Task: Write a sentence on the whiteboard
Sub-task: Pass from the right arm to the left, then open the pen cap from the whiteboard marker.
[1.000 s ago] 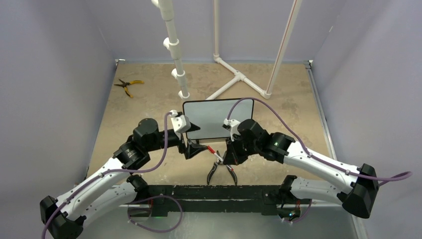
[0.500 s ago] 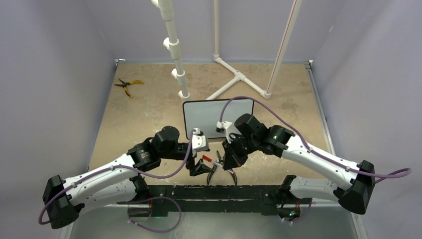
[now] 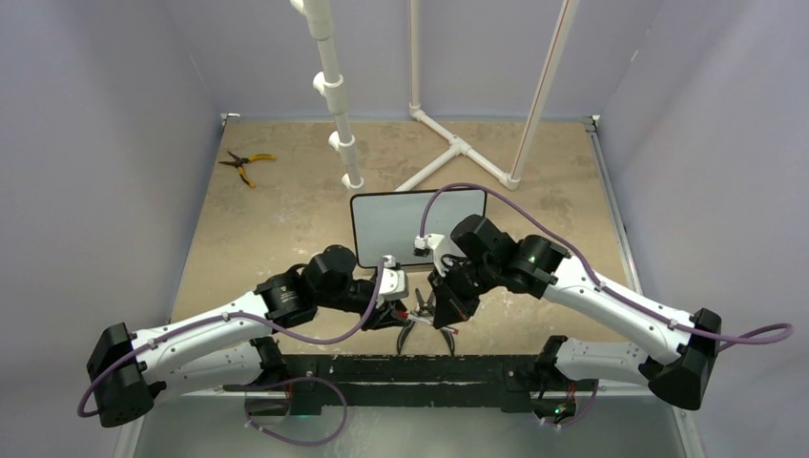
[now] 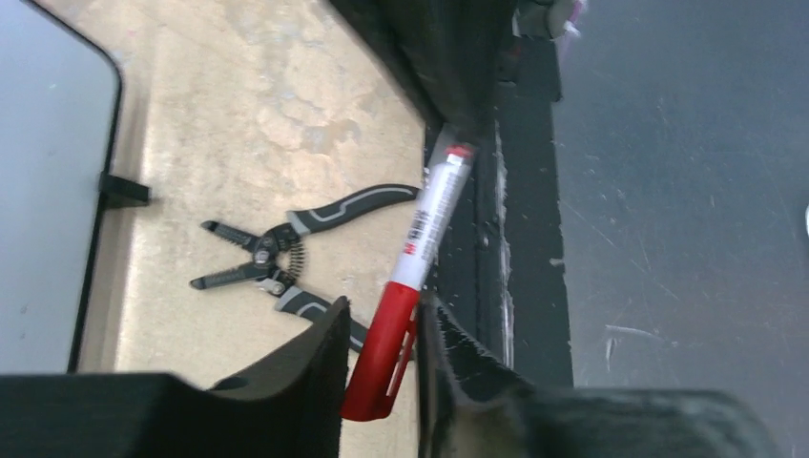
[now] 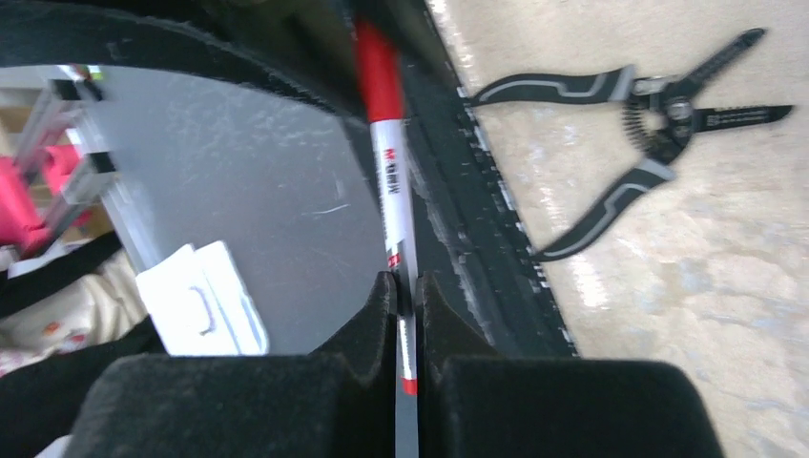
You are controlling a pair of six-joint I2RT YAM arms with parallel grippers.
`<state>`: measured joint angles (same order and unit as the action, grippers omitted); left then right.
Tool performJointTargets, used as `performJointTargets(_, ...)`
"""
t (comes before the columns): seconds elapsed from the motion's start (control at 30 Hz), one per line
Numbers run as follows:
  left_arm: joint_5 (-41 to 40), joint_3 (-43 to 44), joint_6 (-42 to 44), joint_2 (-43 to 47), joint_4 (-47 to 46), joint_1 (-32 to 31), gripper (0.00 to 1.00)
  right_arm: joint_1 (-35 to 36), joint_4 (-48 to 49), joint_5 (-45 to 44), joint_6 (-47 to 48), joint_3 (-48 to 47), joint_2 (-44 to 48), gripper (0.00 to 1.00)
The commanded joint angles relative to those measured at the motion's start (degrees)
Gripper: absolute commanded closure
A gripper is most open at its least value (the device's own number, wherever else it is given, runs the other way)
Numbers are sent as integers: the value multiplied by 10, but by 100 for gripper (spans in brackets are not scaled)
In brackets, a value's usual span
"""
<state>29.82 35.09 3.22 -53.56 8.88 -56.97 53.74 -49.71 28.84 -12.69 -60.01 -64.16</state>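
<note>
Both arms bend inward, wrists meeting low near the board (image 3: 401, 224). The right claw (image 5: 405, 281) clamps the marker (image 5: 393, 181); the left claw (image 4: 382, 315), partly closed, grips its cap (image 4: 380, 358).

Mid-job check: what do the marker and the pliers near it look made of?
The marker looks like smooth plastic: glossy white printed barrel, red cap. The pliers look like dark metal at the jaws and coil spring, with matte black-and-grey handles, probably rubbery grips.
</note>
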Motion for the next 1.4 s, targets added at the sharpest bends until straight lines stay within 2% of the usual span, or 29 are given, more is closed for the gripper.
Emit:
performJointTargets(0.0, 2, 9, 18, -4, -3, -8, 90, 2, -6, 15, 26, -32, -9, 100)
performJointTargets(0.07, 4, 15, 18, -8, 1, -9, 100, 2, 1, 13, 28, -33, -11, 100)
performJointTargets(0.1, 5, 17, 16, -10, 1, -9, 100, 2, 6, 11, 25, -35, -11, 94)
performJointTargets(0.13, 3, 19, 15, -11, 3, -9, 100, 2, 15, 11, 8, -35, -10, 82)
performJointTargets(0.23, -30, 30, 5, -10, 10, -8, 100, 2, 91, -61, -70, -27, 13, 46)
performJointTargets(0.33, -61, 38, -7, -1, 4, 1, 100, 1, 193, -146, -148, 6, 55, 27)
performJointTargets(0.43, -2, 38, -27, 5, -14, 59, 100, -3, 302, -217, -219, 57, 115, 12)
performJointTargets(0.5, 48, 33, -62, 13, -41, 114, 100, -4, 371, -250, -247, 100, 158, 8)
performJointTargets(0.57, 78, 28, -71, 21, -65, 128, 100, -4, 411, -298, -272, 128, 197, 2)
performJointTargets(0.63, 105, 30, -72, 27, -71, 134, 100, -5, 437, -336, -283, 149, 231, 1)
performJointTargets(0.8, 125, 34, -89, 48, -79, 162, 100, -5, 459, -323, -267, 169, 246, 1)
performJointTargets(0.9, 152, 27, -111, 62, -126, 186, 100, -6, 488, -328, -272, 199, 259, 2)
performJointTargets(0.97, 164, 30, -101, 68, -118, 193, 100, -7, 526, -310, -263, 217, 267, 1)
performJointTargets(1.07, 168, 42, -64, 63, -69, 195, 100, -9, 508, -295, -245, 200, 253, 2)
performJointTargets(1.17, 202, 53, -50, 43, -47, 196, 100, -9, 507, -240, -228, 193, 239, 2)
performJointTargets(1.23, 225, 55, -50, 34, -44, 196, 100, -10, 513, -215, -225, 200, 234, 5)
performJointTargets(1.3, 231, 54, -46, 35, -40, 196, 100, -12, 518, -191, -229, 203, 227, 16)
performJointTargets(1.37, 237, 52, -44, 38, -39, 196, 100, -13, 536, -143, -228, 208, 218, 20)
